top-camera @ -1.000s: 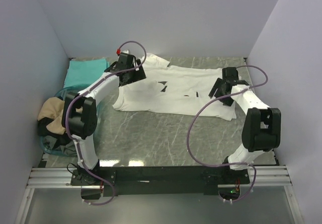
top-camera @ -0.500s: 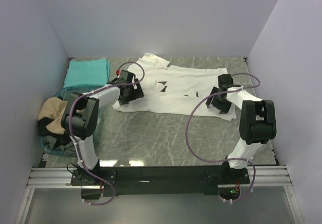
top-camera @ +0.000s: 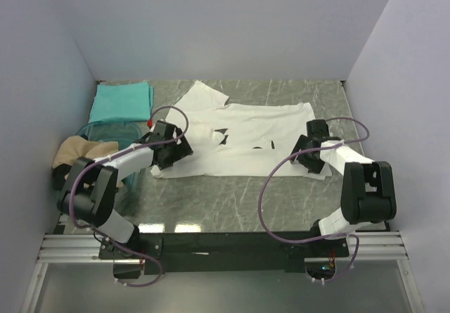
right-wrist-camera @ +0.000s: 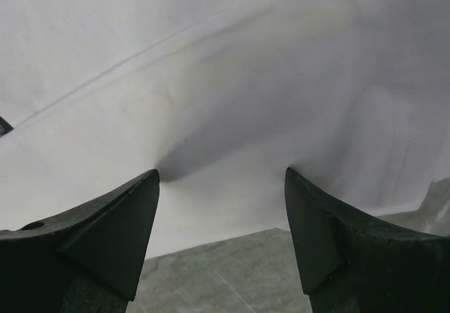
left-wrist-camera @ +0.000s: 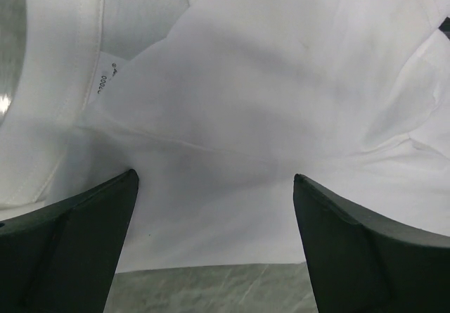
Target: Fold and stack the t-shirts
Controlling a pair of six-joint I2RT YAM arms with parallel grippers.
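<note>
- Left arm (top-camera: 130, 158) and right arm (top-camera: 343, 157): white links, black joint housings.
- Purple cable (top-camera: 262, 190) loops along each arm.
- Small red tip (top-camera: 150, 123) by the left wrist.
- Jaws: dark, wedge-shaped.

Soft, matt white cloth, lightly creased, is seen in the white t-shirt (top-camera: 253, 126). At upper left, the teal t-shirt (top-camera: 121, 102) is shown matt too. A glossy, grey-veined stone-look finish is noted on the table (top-camera: 232, 200).
</note>
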